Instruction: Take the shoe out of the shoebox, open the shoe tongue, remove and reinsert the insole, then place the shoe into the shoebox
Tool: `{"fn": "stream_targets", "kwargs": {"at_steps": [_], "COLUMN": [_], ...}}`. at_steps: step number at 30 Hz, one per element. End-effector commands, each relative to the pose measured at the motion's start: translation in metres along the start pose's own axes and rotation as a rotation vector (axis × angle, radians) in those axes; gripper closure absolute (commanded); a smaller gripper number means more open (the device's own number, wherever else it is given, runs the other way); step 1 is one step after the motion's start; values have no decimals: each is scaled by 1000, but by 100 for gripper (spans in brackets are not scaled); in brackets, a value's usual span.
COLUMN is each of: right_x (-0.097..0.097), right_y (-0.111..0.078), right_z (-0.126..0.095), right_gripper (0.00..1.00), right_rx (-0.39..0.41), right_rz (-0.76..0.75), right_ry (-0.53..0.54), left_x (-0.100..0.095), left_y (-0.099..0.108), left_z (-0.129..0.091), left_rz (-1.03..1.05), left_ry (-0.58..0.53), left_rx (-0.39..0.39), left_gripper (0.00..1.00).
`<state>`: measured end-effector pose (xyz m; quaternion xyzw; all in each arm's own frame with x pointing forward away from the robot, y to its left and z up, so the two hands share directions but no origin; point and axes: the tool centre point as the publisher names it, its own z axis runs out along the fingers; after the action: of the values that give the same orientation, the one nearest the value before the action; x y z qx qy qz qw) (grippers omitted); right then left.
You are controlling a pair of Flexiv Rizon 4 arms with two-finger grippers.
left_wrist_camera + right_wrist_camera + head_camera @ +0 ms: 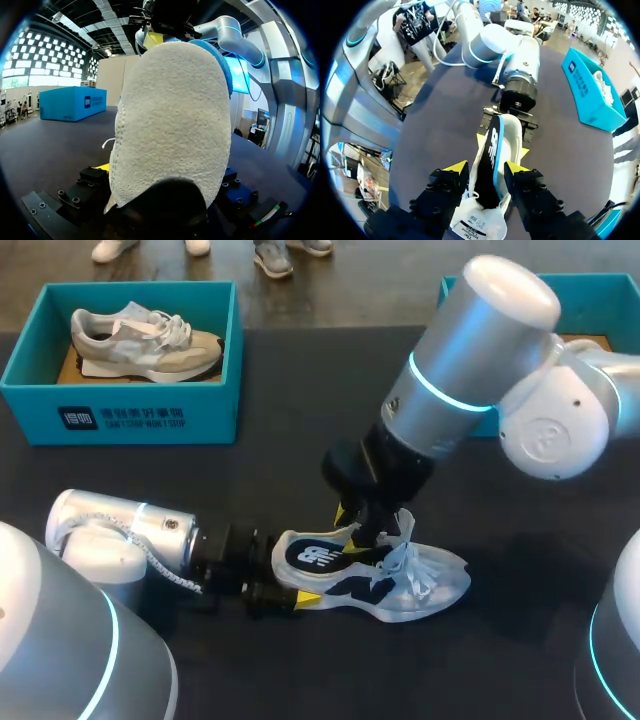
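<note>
A white translucent shoe (410,585) with black patches lies on its sole on the dark table (520,540). My left gripper (295,580) holds its heel from both sides, yellow tips against the shoe (512,145). The dark insole (315,554) with a blue edge sticks up out of the heel opening. My right gripper (365,525) comes down from above and is part open around the insole (490,165) across its width. In the left wrist view the shoe's white fuzzy heel (172,120) rises ahead of the left gripper (167,202) and hides most of the shoe.
A teal shoebox (120,410) holding a grey-and-white shoe (145,340) stands at the back left. A second teal box (600,295) stands at the back right, partly behind my right arm. Bare table lies in front of and right of the shoe.
</note>
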<state>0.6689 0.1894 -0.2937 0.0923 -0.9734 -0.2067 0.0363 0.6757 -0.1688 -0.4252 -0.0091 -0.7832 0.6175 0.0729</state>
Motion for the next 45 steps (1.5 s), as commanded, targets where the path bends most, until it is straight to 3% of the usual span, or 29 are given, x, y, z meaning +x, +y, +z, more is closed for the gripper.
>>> {"fn": "stream_targets", "kwargs": {"at_steps": [1, 22, 45], "right_x": [-14, -11, -8], "right_y": [6, 8, -1], "right_z": [15, 38, 57], "right_gripper": [54, 55, 58], "right_rx": [6, -10, -67], "right_rz": [1, 13, 43], "right_ry": [50, 137, 148], "left_x": [-1, -1, -1], "left_y": [3, 3, 3], "left_z": [2, 2, 2], "left_rz": [0, 0, 0], "left_ry": [-2, -2, -2], "left_rx": [-2, -2, -2], "left_gripper": [100, 100, 100]}}
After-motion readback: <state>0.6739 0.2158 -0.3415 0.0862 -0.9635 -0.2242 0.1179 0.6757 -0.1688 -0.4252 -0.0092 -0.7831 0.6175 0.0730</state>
